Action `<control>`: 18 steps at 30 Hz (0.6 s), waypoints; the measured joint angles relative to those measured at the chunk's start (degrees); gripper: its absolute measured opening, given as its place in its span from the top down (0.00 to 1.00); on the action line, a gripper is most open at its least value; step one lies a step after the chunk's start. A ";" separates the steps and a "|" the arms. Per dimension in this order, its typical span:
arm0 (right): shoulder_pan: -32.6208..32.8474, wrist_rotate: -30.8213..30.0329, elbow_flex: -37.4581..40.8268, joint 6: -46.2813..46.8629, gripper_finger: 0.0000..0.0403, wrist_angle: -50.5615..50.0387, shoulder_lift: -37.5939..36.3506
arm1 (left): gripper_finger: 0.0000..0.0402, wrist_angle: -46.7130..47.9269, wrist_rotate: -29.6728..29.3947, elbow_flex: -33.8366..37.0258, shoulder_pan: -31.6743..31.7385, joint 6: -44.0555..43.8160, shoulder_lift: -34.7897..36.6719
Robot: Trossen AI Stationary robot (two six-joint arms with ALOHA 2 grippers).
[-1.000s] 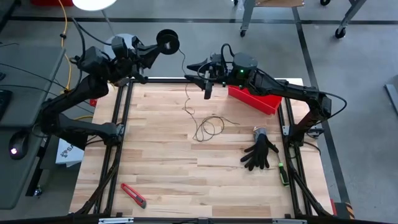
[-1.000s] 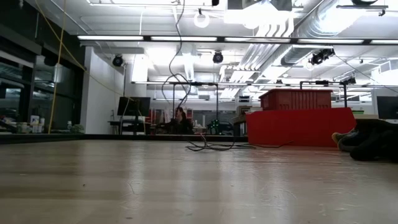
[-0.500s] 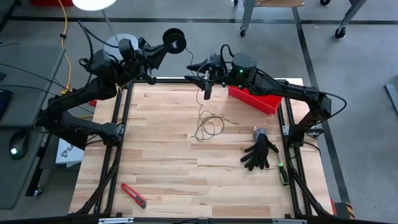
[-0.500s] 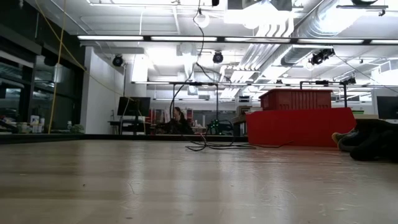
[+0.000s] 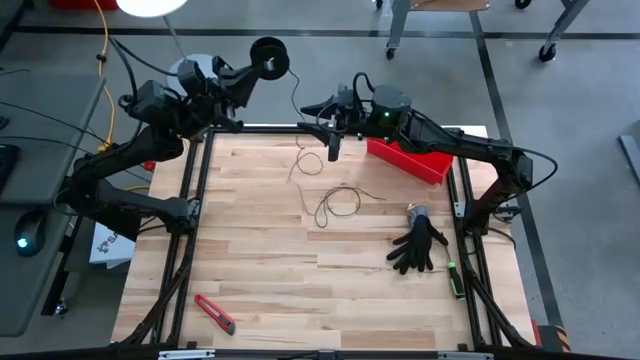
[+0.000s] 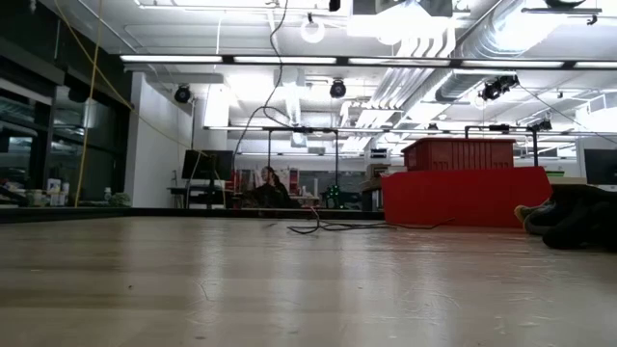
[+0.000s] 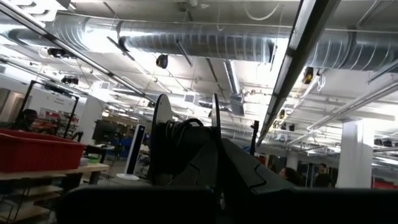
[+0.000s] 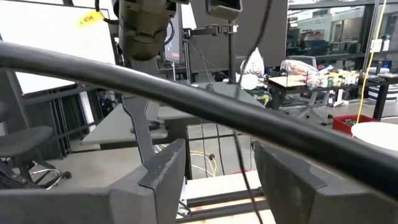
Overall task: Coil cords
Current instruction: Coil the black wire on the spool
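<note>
My left hand (image 5: 258,68) is clamped on the small black spool (image 5: 269,57), raised beyond the far edge of the surface (image 5: 260,270). From the spool the thin cord (image 5: 297,160) drops slack onto the wood and gathers in a loose loop near the middle. I judge it light, limp and quick to snag, so it will only wind cleanly under gentle tension. My right hand (image 5: 333,143) hangs just beside the falling strand with its fingers partly open, holding nothing. I would pinch lightly on the straight run above the loop, never the tangle.
</note>
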State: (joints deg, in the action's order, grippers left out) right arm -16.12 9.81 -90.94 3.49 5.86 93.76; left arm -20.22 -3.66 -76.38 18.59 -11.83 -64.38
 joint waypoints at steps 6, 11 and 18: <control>-0.02 -1.16 0.00 0.34 0.64 -0.05 0.00 | 1.00 -0.14 -0.09 0.00 0.00 -0.07 0.00; -0.02 -3.35 0.00 0.56 0.65 -0.64 0.00 | 1.00 -0.51 -0.09 0.00 0.00 -0.55 0.00; 0.59 -3.34 0.00 2.41 0.65 -0.93 0.00 | 1.00 -0.69 -0.09 0.00 0.02 -1.17 0.00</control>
State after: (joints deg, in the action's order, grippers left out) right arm -15.53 6.47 -90.94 5.90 4.93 93.76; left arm -20.91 -3.75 -76.38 18.61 -13.00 -64.38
